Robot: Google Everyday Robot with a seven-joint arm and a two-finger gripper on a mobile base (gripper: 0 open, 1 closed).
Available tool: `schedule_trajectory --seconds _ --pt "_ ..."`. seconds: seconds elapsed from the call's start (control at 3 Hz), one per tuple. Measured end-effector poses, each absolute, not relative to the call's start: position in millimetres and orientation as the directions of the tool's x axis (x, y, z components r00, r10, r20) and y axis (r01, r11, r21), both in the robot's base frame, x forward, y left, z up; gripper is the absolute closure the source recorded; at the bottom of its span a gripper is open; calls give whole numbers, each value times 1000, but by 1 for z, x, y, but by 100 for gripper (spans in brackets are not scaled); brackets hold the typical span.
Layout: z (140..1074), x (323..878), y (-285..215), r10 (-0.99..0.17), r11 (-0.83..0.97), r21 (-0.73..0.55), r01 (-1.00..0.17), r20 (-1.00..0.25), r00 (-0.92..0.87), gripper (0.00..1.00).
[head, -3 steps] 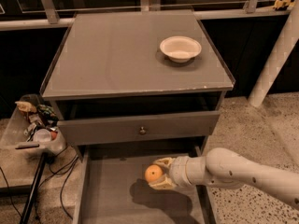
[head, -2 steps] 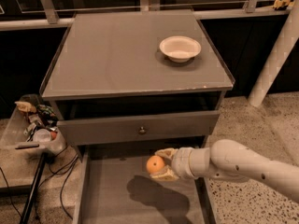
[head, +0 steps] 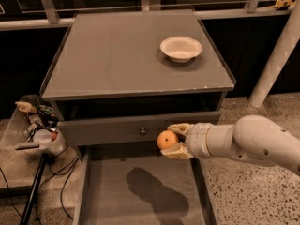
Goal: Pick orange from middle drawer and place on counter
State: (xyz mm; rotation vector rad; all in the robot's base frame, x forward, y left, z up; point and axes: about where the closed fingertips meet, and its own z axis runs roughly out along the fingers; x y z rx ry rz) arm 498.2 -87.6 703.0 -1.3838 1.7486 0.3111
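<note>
One gray counter (head: 117, 55), flat and rimmed, carrying a white bowl (head: 181, 48) toward its right rear. Speckled floor (head: 253, 191) at right; white post (head: 276, 64) far right; tray of clutter (head: 37, 125) at left. Middle drawer (head: 140, 196) pulled open below, a shadow on its floor. Gripper (head: 169, 140) reaching in from the right, above the drawer, level with the knobbed drawer front (head: 108, 131). Fingers (head: 180, 128) clamped above and below the orange (head: 166, 139), which hangs clear of the drawer floor, below the counter's edge.

No legible text, label, brand or number appeared on any surface. The gripper (head: 173, 140) clasped the orange (head: 166, 139) above the open middle drawer (head: 104, 193).
</note>
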Motion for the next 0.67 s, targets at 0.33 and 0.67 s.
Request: schedule_trajectory --seconds 0.33,0.67 --pt "703 498 -88 -670 353 -303 -885 -742 -14 100" --pt "726 500 -90 -682 354 -348 -868 -731 14 100"
